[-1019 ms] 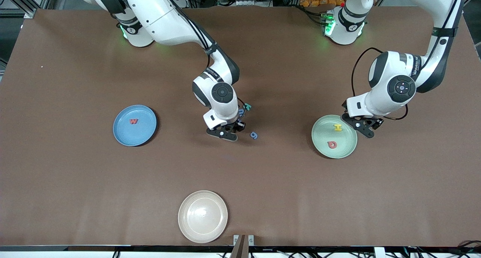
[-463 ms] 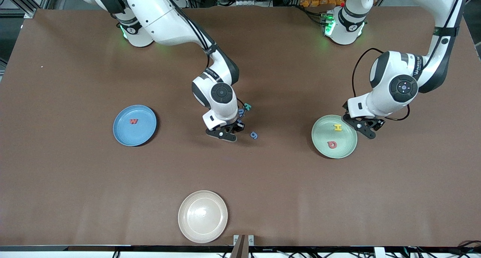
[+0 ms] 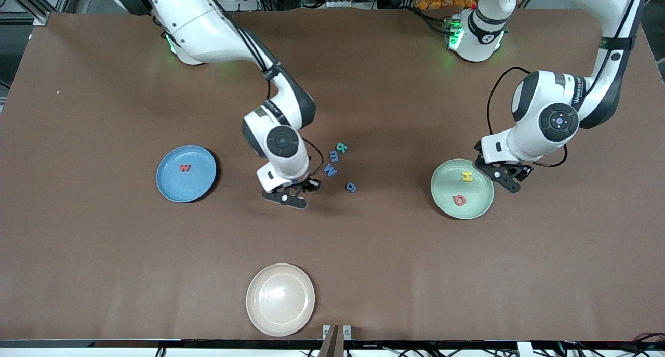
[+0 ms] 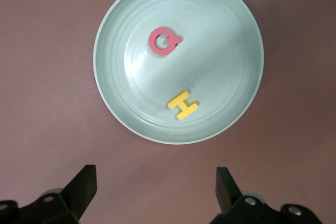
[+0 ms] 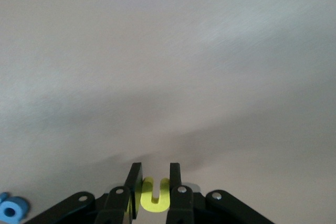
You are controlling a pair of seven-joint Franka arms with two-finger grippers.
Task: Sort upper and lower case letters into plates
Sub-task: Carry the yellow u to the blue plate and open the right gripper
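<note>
My right gripper is shut on a small yellow letter, over bare table between the blue plate and the loose letters. The yellow letter is hidden in the front view. One teal letter and three blue letters lie in a cluster mid-table. A red W lies in the blue plate. The pale green plate holds a yellow H and a red Q. My left gripper hangs open and empty at that plate's rim.
A cream-beige plate with nothing in it sits near the table's front edge. A blue letter shows at the corner of the right wrist view. Brown cloth covers the whole table.
My right gripper has closed on the yellow letter and carried it from the cluster toward the blue plate, uncovering two blue letters. The left arm has not moved.
</note>
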